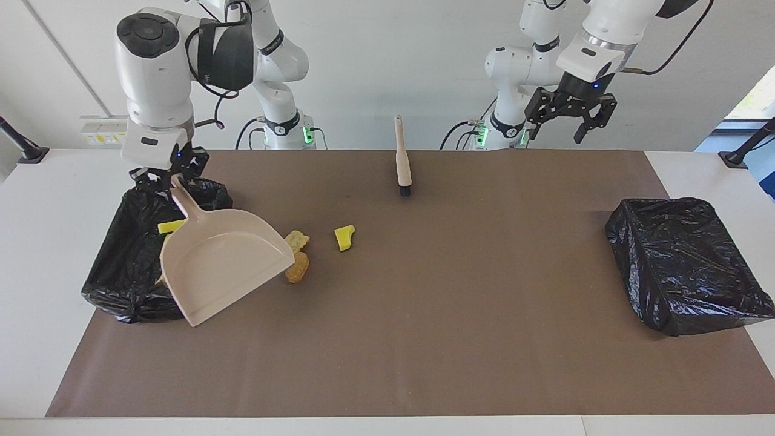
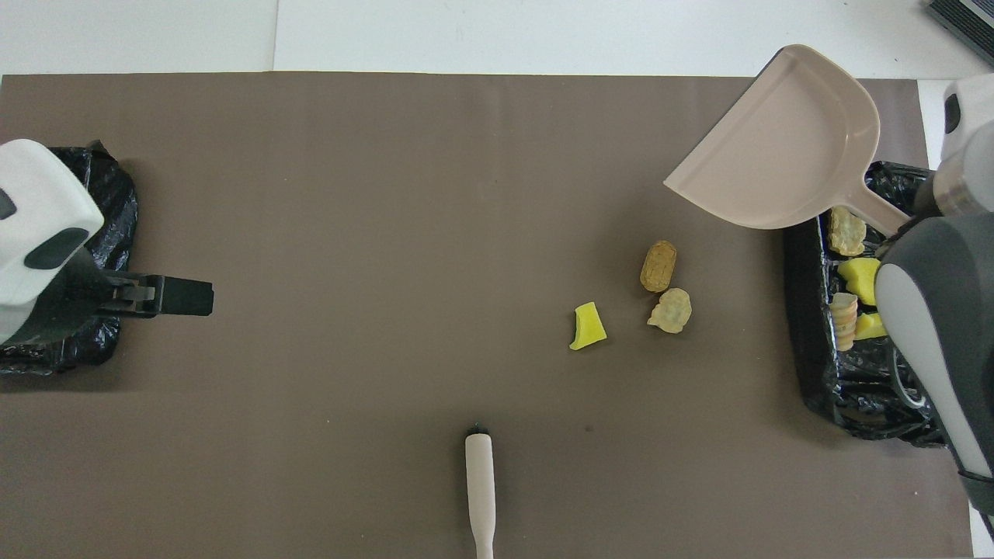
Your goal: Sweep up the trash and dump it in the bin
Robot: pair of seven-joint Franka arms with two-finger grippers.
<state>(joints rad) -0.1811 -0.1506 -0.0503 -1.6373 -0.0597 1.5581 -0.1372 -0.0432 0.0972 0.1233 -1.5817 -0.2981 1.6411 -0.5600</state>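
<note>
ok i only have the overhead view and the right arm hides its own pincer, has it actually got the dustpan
observer: Yes. In the facing view the right pincer is shut on the end of the dustpan handle, above the bin at the right arm's end.
operator: and the left pincer, just a dark shape for me, holding anything
observer: No. The left pincer is open and empty, raised high toward the left arm's end of the table.
operator: brush handle runs off my frame edge
observer: The brush lies with its handle sticking out past the mat's edge, nothing touching it, bristles pointing away from the robots.
</note>
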